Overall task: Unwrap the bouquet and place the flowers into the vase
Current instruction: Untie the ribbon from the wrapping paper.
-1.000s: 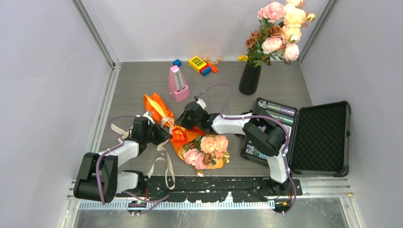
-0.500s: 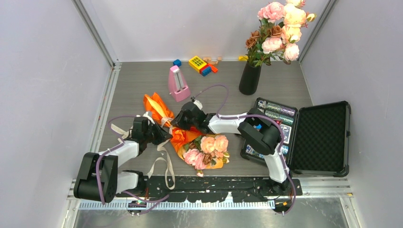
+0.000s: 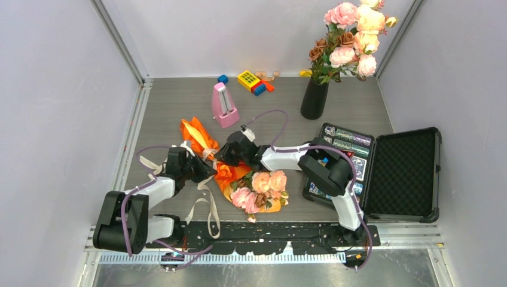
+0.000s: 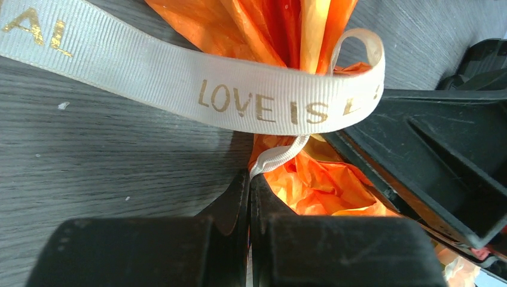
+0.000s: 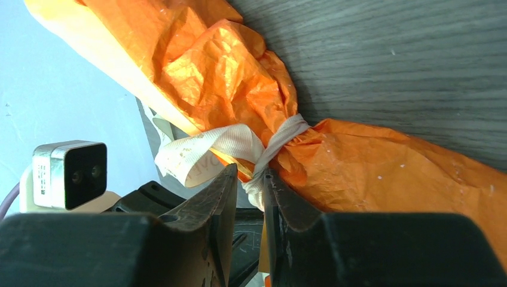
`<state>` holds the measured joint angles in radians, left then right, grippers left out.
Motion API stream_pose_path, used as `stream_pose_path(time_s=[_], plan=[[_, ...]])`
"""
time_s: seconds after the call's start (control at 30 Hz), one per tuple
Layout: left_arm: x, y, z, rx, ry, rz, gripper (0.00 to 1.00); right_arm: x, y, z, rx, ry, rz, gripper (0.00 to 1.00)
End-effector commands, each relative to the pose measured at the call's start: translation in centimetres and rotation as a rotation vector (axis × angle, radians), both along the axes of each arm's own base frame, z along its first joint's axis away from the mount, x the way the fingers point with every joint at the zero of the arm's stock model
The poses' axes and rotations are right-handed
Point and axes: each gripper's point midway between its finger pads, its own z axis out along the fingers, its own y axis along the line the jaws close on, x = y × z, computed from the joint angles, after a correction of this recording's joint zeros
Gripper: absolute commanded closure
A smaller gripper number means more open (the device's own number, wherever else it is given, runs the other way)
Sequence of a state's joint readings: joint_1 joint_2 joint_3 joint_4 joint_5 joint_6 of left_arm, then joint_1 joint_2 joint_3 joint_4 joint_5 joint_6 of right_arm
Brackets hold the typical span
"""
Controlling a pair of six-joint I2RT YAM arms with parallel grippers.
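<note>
A: Bouquet spot?
B: The bouquet [image 3: 239, 177] lies centre-near on the table [image 3: 167, 107], wrapped and tied. The flowers [image 3: 262, 188] are at its near-right end, the orange paper tail [image 3: 197, 134] points far-left.
A: Left gripper?
B: The left gripper [image 4: 250, 177] is clamped tight, left of the tied waist. A thin strand of the cream ribbon [image 4: 263, 104] runs into the seam, pinched I think.
A: Right?
B: The right gripper [image 5: 250, 174] has jaws narrowly apart, with the ribbon knot in the gap.
A: Further back?
B: Open black case [image 3: 400, 173] on the right. Pink metronome [image 3: 223, 106] just beyond the paper tail. The vase [image 3: 314, 98] is far right, upright, holding other roses [image 3: 353, 36]. Toy blocks [image 3: 251, 81] by the far wall.
</note>
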<state>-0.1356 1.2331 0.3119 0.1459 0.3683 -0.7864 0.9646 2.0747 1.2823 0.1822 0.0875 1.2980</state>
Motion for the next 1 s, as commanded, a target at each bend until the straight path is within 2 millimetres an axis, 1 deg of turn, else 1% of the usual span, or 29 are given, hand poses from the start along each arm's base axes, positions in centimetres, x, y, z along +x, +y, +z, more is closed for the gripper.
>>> stream_pose_path(time_s=[0.0, 0.03, 0.13, 0.23, 0.27, 0.3, 0.43, 0.53, 0.73, 0.77, 0.8, 0.83, 0.93, 0.97], plan=[[0.3, -0.4, 0.5, -0.018, -0.015, -0.011, 1.00, -1.1, -0.8, 0.5, -0.012, 0.002, -0.040, 0.71], [0.2, -0.4, 0.4, -0.019, -0.014, -0.009, 1.00, -1.3, -0.8, 0.9, -0.008, -0.002, -0.042, 0.71], [0.2, -0.4, 0.4, -0.018, -0.013, -0.009, 1.00, -1.3, -1.3, 1.0, -0.017, -0.012, -0.055, 0.71], [0.1, -0.4, 0.4, -0.019, -0.013, -0.008, 1.00, -1.1, -1.0, 1.1, -0.012, -0.015, -0.057, 0.71], [0.1, -0.4, 0.3, -0.019, -0.012, -0.009, 1.00, -1.1, -0.9, 0.8, -0.013, -0.009, -0.053, 0.71], [0.0, -0.4, 0.3, -0.020, -0.012, -0.009, 1.00, -1.0, -0.6, 1.0, -0.008, -0.010, -0.050, 0.71], [0.0, -0.3, 0.4, -0.020, -0.015, -0.006, 1.00, -0.9, -0.2, 0.6, -0.013, -0.010, -0.048, 0.71], [-0.1, -0.3, 0.4, -0.020, -0.015, -0.006, 1.00, -0.5, -0.4, 0.3, -0.028, -0.018, -0.060, 0.71], [-0.2, -0.3, 0.3, -0.021, -0.012, -0.005, 1.00, 0.5, -0.4, 0.4, -0.048, -0.044, -0.078, 0.71], [-0.2, -0.4, 0.3, -0.022, -0.013, -0.005, 1.00, 0.7, -0.5, 0.1, -0.056, -0.042, -0.080, 0.71], [-0.2, -0.3, 0.3, -0.022, -0.013, -0.005, 1.00, 0.9, -0.3, 0.2, -0.052, -0.046, -0.081, 0.71], [-0.1, -0.3, 0.4, -0.023, -0.014, -0.005, 1.00, 1.0, -0.3, -0.1, -0.057, -0.043, -0.082, 0.72], [-0.1, -0.4, 0.4, -0.025, -0.015, -0.005, 1.00, 1.2, 0.1, -0.2, -0.060, -0.043, -0.072, 0.75], [-0.1, -0.4, 0.4, -0.024, -0.014, -0.005, 1.00, 1.2, 0.1, -0.3, -0.062, -0.042, -0.070, 0.78]])
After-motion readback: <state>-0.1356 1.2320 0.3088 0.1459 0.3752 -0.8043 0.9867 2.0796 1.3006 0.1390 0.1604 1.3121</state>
